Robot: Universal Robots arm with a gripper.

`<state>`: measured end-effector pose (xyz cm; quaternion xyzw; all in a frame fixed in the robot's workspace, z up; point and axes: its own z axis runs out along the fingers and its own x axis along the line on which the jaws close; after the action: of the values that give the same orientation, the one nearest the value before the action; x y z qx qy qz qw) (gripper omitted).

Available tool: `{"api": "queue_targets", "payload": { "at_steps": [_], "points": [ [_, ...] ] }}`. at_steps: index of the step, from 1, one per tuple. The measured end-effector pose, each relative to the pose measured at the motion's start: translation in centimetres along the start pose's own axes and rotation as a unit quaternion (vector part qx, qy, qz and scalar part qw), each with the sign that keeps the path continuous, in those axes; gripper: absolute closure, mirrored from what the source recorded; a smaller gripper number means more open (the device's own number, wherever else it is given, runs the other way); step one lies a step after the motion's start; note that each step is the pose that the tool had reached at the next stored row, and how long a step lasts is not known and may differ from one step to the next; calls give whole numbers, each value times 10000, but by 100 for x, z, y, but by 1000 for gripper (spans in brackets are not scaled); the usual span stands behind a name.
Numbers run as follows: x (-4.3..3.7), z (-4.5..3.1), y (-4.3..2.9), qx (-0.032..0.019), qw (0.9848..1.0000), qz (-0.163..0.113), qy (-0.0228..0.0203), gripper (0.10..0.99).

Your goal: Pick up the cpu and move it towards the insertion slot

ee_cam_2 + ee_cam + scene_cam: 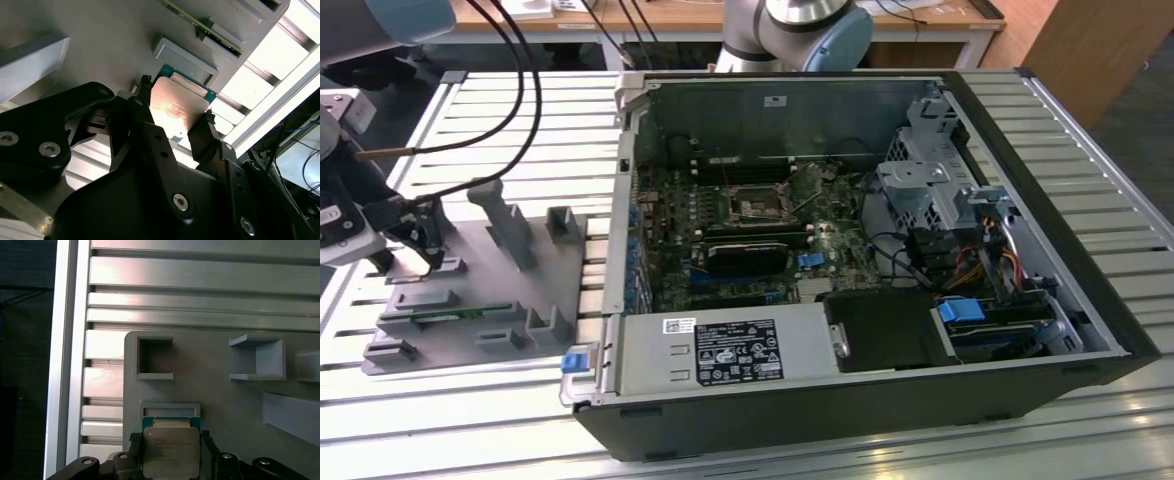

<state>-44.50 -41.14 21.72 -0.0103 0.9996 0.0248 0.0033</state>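
The cpu (170, 454), a small silvery square chip with a green rim, lies between my gripper's (170, 437) two black fingers, just over the grey tray (220, 390). In the second wrist view the fingertips (145, 85) press on opposite edges of the cpu (177, 107), so my gripper (176, 100) is shut on it. In the exterior view my gripper (420, 245) hangs over the tray (494, 300) at the exterior view's left. The insertion slot (758, 205), a square metal-framed socket, sits on the motherboard inside the open computer case, well to the exterior view's right of my gripper.
The black computer case (854, 400) lies open with a power supply (720, 350), cables and drive cages inside. A green memory stick (447, 315) rests in the tray among upright grey holders (507, 225). Black cables (520, 70) hang over the slatted aluminium table (520, 110).
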Motion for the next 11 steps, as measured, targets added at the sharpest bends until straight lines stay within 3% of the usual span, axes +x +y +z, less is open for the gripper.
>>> {"api": "queue_targets", "payload": {
  "at_steps": [11],
  "points": [
    [0, -21, 1, 0, 10000, 0, 0, 545]
  ]
}}
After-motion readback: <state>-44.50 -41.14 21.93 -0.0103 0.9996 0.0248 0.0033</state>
